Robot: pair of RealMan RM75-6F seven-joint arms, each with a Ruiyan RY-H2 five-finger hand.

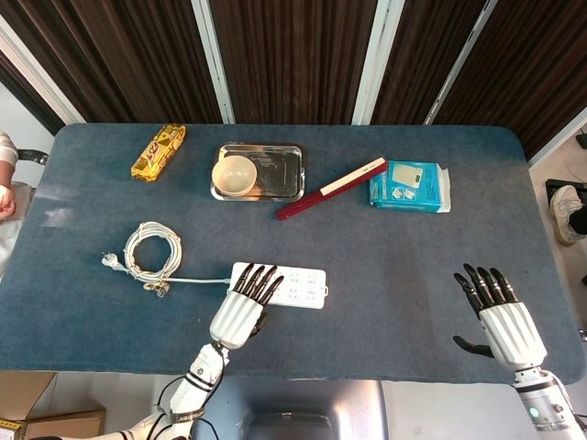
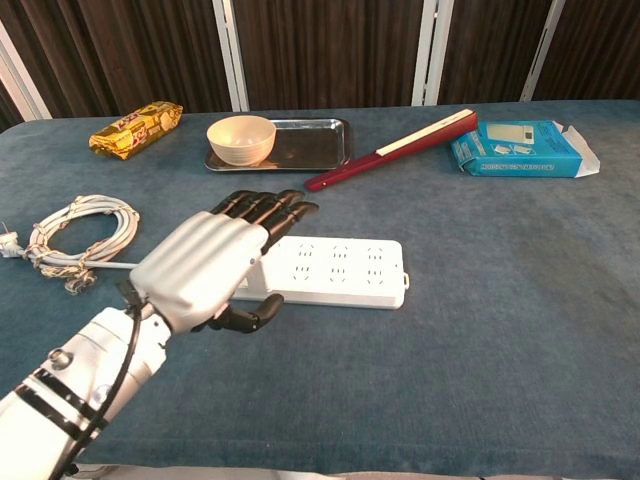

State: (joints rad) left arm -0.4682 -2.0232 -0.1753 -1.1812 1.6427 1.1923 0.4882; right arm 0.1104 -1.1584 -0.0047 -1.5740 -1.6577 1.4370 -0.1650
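White power strip (image 2: 340,270) half under left hand (image 2: 215,265)

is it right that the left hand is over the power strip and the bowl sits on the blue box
Not quite. The left hand is over the power strip, but the bowl sits on the metal tray, not on the blue box, which lies apart further right. The head view shows it.

Looks like a lab or test room: blue cloth-covered table (image 1: 440,266) set before dark slatted wall panels (image 1: 293,55); cardboard box (image 1: 27,423) on floor below the table's near-left corner.
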